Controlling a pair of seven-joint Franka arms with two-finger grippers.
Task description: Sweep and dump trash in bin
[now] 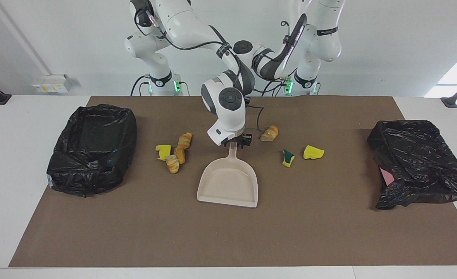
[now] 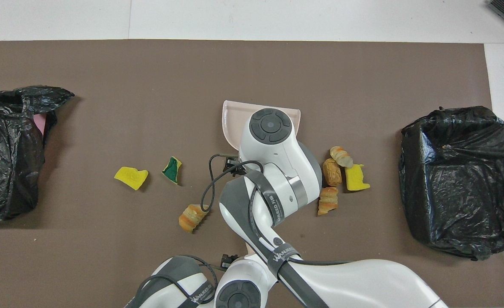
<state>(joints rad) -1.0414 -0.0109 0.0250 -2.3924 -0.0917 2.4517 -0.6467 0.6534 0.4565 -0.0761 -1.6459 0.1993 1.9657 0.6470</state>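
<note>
The beige dustpan (image 1: pixel 228 184) lies mid-mat, pan mouth away from the robots, partly covered from above (image 2: pixel 234 119). My right gripper (image 1: pixel 235 142) is down at its handle. A yellow sponge (image 1: pixel 162 149) and three bread chunks (image 1: pixel 180 153) lie beside the pan toward the right arm's end. One bread chunk (image 1: pixel 269 133), a green-faced sponge (image 1: pixel 288 157) and a yellow sponge (image 1: pixel 313 152) lie toward the left arm's end. The left arm's wrist (image 2: pixel 234 295) sits close to the robots, its gripper hidden under it. The bin (image 1: pixel 92 149) is black-lined and open.
A second black bag (image 1: pixel 418 162) with pink showing under it lies at the left arm's end of the brown mat (image 1: pixel 228 240). A beige strip (image 2: pixel 249 248) peeks out between the two arms, near the robots.
</note>
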